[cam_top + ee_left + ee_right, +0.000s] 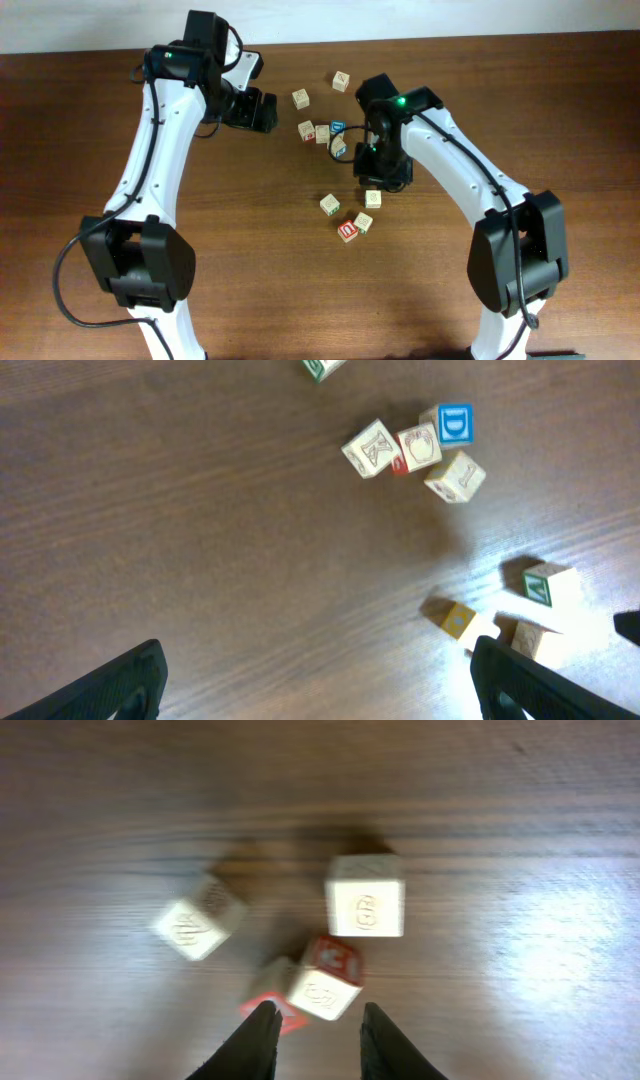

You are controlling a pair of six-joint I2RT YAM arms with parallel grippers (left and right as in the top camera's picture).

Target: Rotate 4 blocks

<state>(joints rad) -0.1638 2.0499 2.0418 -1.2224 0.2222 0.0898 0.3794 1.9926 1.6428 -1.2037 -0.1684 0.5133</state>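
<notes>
The right gripper (320,1012) stands only narrowly apart and holds nothing: bare table shows between its fingertips. They hang just on the far side of a touching pair, the red-faced block (348,231) and its pale neighbour (322,992). How high they are above the pair I cannot tell. Farther off sits the emblem block (366,896), and to the left the green-printed block (198,917). These four make up the near group, which lies apart from the far group.

The main risk is the touching pair. The gap between the fingers looks narrower than one block, so on the way down a finger may well land on a top face and tip the block. It may also slip between the two and shove one away. If the grip does take, turning one block is likely to drag its neighbour round or knock it out of line. The blur in the right wrist view also makes it hard to line up the fingers.

The left gripper (316,650) is spread wide and empty, far left on the table (120,80), well clear of the work.

The overhead view shows both groups and both arms, but the right wrist's body hides its own fingers. Only the right wrist view shows the finger gap and how close the pair sits to it. The left wrist view adds what is too small from overhead: the letter D on the blue-faced cube (455,423) and a K block (374,448) in the far group, none of which the right wrist view shows.
</notes>
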